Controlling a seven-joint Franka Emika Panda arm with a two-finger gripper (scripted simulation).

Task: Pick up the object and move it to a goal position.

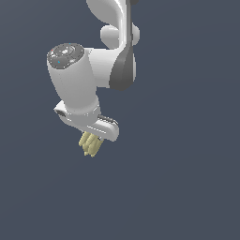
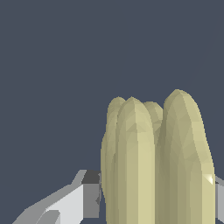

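Observation:
The object (image 1: 90, 144) is a small pale yellow bunch of elongated banana-like lobes. It hangs below the white hand of the arm in the exterior view. My gripper (image 1: 93, 139) is shut on it, and the lobes point downward past the fingertips. In the wrist view the object (image 2: 153, 162) fills the picture between the fingers; one grey and white finger (image 2: 87, 192) presses one side and the other finger (image 2: 220, 197) shows only as a sliver at the frame edge. The bunch is narrower than the hand. No goal marker shows.
The white and dark grey arm (image 1: 112, 61) comes down from the upper edge of the exterior view. Behind everything lies a plain dark blue-grey backdrop (image 1: 187, 178) with no other objects or edges to be seen.

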